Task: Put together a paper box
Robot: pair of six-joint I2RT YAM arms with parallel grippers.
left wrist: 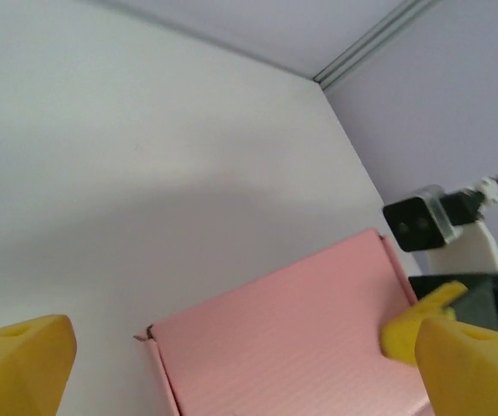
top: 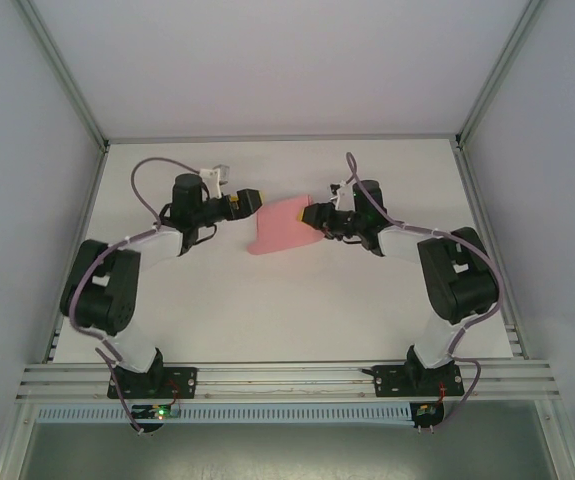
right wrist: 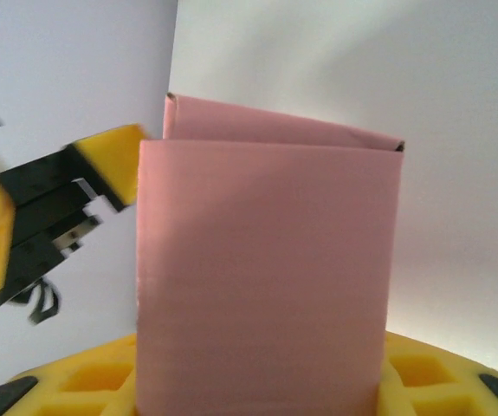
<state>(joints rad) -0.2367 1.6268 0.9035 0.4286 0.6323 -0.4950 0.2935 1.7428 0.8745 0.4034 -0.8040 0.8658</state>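
top view, left to right. left arm reached in from the left side of the white table (top: 267,310). left gripper (top: 251,203) pointed right, toward the table's middle. on the left wrist camera its yellow fingers (left wrist: 19,364) stood wide apart at the two lower corners of the picture, nothing between the pads: claw released. its fingertips were just beside the left edge of the paper box (top: 280,226); contact could not be judged.

paper box: at mid-table, slightly toward the far side, between the two grippers. pink matte card with a fine ribbed surface. left wrist view showed one broad flat panel with a small flap notch at its near-left corner. right wrist view showed two layers, a front panel and a second panel showing above it, so the card was folded over on itself. whether its lower edge rested on the table could not be told.

right gripper (top: 317,216) came in from the right, at the box's right edge. on the right wrist camera the card rose from between its yellow fingers (right wrist: 93,381), pads on either side of it: claw clenched, grasping the paper box.
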